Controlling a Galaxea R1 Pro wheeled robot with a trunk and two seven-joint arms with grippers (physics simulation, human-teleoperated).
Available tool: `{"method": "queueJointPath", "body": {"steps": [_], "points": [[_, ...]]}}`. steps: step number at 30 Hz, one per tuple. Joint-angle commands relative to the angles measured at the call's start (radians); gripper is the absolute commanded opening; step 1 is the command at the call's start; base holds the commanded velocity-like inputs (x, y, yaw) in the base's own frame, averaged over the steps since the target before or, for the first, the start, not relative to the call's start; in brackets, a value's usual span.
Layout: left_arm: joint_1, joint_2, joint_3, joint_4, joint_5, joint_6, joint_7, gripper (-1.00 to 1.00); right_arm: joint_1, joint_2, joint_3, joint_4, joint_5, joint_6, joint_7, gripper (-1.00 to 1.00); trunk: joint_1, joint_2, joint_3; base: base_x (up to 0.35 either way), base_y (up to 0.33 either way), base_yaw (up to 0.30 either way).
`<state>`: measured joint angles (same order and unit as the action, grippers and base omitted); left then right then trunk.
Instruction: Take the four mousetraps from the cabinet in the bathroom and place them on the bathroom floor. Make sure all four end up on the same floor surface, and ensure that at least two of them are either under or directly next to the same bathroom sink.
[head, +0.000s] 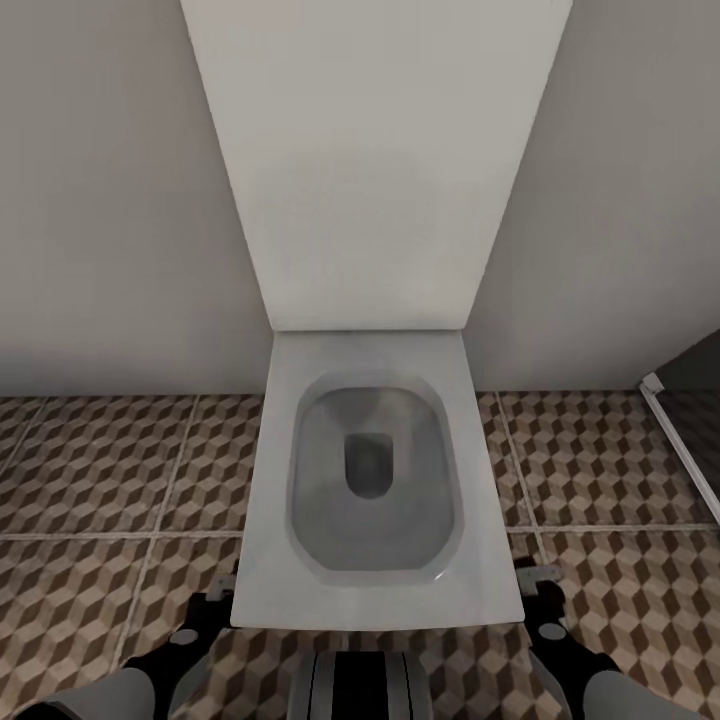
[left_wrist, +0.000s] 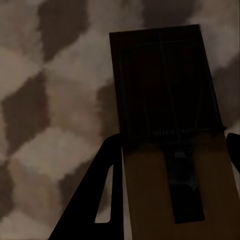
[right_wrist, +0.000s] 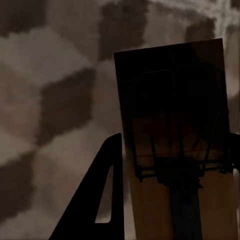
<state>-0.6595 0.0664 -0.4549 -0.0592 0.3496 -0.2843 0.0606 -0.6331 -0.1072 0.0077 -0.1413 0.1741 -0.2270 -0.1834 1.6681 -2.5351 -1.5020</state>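
Note:
In the left wrist view a tan wooden mousetrap (left_wrist: 160, 80) with dark wire sits between the fingers of my left gripper (left_wrist: 174, 140), which is shut on it just above the cube-patterned bathroom floor (left_wrist: 50, 100). My right gripper (right_wrist: 175, 142) is shut on a second mousetrap (right_wrist: 170, 85) with a reddish mark, also over the floor (right_wrist: 55, 100). In the head view both grippers hang low, the left gripper (head: 215, 600) and the right gripper (head: 545, 590) on either side of the toilet's front. The cabinet is out of view.
A white toilet (head: 370, 480) with its lid up stands straight ahead against a pale wall (head: 100, 200). Patterned floor tiles (head: 100, 470) spread on both sides of it. The dark shower base with a white frame (head: 680, 430) lies at the far right.

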Motion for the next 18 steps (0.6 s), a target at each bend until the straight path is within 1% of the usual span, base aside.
{"method": "queueJointPath", "body": {"steps": [1, 3, 6, 7, 9, 12, 15, 18], "points": [[0.0, 0.002, -0.009, -0.001, 0.002, -0.002, 0.002, -1.0, 0.0, 0.0, 0.0, -0.002, 0.007, -0.002, -0.004, -1.0, 0.0, 0.0, -0.001, 0.0, 0.0, 0.0], [0.0, 0.01, -0.009, -0.006, 0.001, -0.001, -0.015, -1.0, 0.0, 0.001, 0.0, -0.015, 0.007, -0.001, -0.004, -1.0, 0.0, 0.0, -0.001, 0.0, 0.0, 0.0], [0.0, 0.032, -0.008, -0.028, 0.001, 0.0, -0.03, -1.0, 0.0, 0.002, 0.0, -0.031, 0.007, 0.0, -0.004, -1.0, 0.0, 0.0, -0.001, 0.0, 0.0, 0.0], [0.0, 0.043, -0.008, -0.046, 0.002, 0.002, -0.033, -1.0, 0.0, 0.003, 0.0, -0.034, 0.007, 0.0, -0.004, -1.0, 0.0, 0.0, -0.001, 0.0, 0.0, 0.0], [0.0, 0.057, -0.008, -0.078, 0.002, 0.006, -0.034, -1.0, 0.0, 0.003, 0.0, -0.037, 0.007, 0.0, -0.004, -1.0, 0.0, 0.0, -0.001, 0.0, 0.0, 0.0], [0.0, 0.07, -0.008, -0.115, 0.002, 0.012, -0.031, -1.0, 0.0, 0.004, 0.0, -0.04, 0.007, 0.0, -0.004, -1.0, 0.0, 0.0, -0.001, 0.0, 0.0, 0.0], [0.001, 0.077, -0.007, -0.128, 0.002, 0.021, -0.03, -1.0, 0.0, 0.006, 0.001, -0.041, 0.007, 0.0, -0.004, -1.0, 0.0, 0.0, -0.001, 0.0, 0.0, 0.0], [0.003, 0.08, -0.007, -0.134, 0.002, 0.067, -0.034, -1.0, 0.0, 0.007, 0.001, -0.041, 0.007, 0.0, -0.004, -1.0, 0.0, 0.0, -0.001, 0.0, 0.0, 0.0]]}}
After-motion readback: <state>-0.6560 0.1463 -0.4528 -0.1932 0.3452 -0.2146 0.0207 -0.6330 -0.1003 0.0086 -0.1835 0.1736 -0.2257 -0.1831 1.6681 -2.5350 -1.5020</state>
